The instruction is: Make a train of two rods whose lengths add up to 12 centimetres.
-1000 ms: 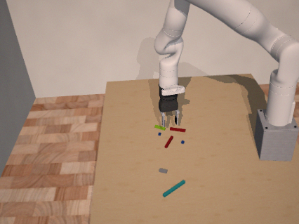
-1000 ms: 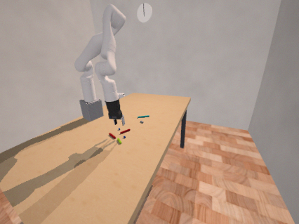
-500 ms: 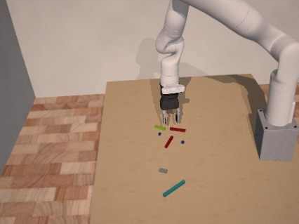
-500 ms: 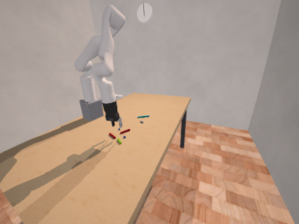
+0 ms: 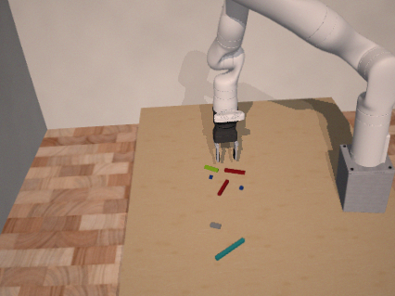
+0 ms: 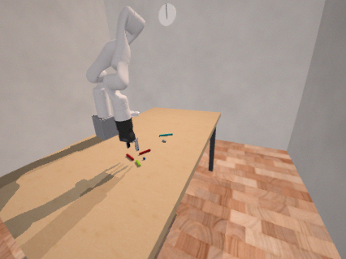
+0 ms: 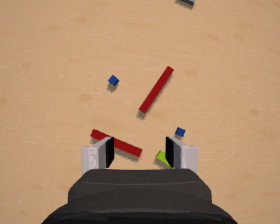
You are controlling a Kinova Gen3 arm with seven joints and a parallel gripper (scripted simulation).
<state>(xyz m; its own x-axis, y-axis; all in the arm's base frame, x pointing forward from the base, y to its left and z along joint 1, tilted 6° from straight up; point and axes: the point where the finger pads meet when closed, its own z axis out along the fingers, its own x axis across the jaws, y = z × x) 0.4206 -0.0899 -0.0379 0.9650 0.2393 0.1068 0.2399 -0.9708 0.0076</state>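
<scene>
My gripper (image 5: 226,160) (image 6: 132,148) (image 7: 139,147) is open and empty, above the table behind the rods. A red rod (image 5: 235,171) (image 6: 129,157) (image 7: 124,146) lies flat, one end towards the lime rod (image 5: 211,168) (image 6: 138,163) (image 7: 162,158), with a clear gap between them. In the wrist view a finger partly covers the lime rod. A second red rod (image 5: 222,187) (image 6: 144,152) (image 7: 156,90) lies slanted in front. One blue rod (image 5: 210,176) (image 6: 144,158) (image 7: 180,132) lies near the lime rod, another blue rod (image 5: 241,187) (image 7: 113,80) beyond the slanted red one.
A grey rod (image 5: 215,225) (image 6: 164,141) (image 7: 187,2) lies farther towards the front in the top view, and a turquoise rod (image 5: 230,249) (image 6: 166,135) lies slanted beyond it. The arm's base block (image 5: 363,187) stands at the right in that view.
</scene>
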